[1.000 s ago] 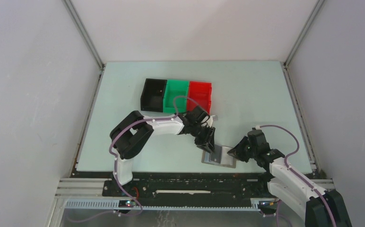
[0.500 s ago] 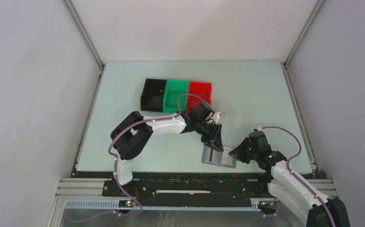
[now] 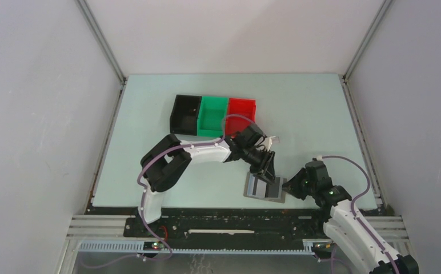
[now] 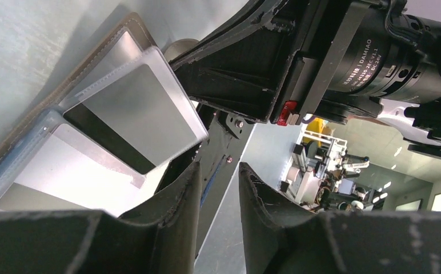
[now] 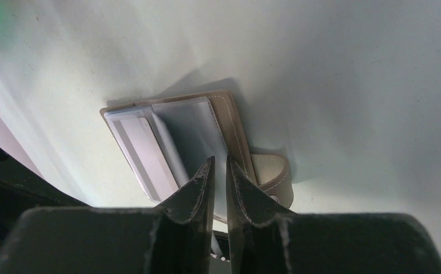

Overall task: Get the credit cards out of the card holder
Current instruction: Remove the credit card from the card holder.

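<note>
We are seeing the card holder (image 3: pixel 265 189) lying open at the near edge of the table (image 3: pixel 309 108), a grey dark-striped card (image 4: pixel 144 114) sitting in its clear sleeve. The left gripper (image 4: pixel 218 168) is hovering beside it, jaws slightly apart and empty. The right gripper (image 5: pixel 218 162) is holding near-closed jaws over the sleeve; we cannot tell whether it is gripping.

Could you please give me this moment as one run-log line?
holder: lying open | grey card: inside holder | left gripper: open, beside card | right gripper: shut on holder
</note>
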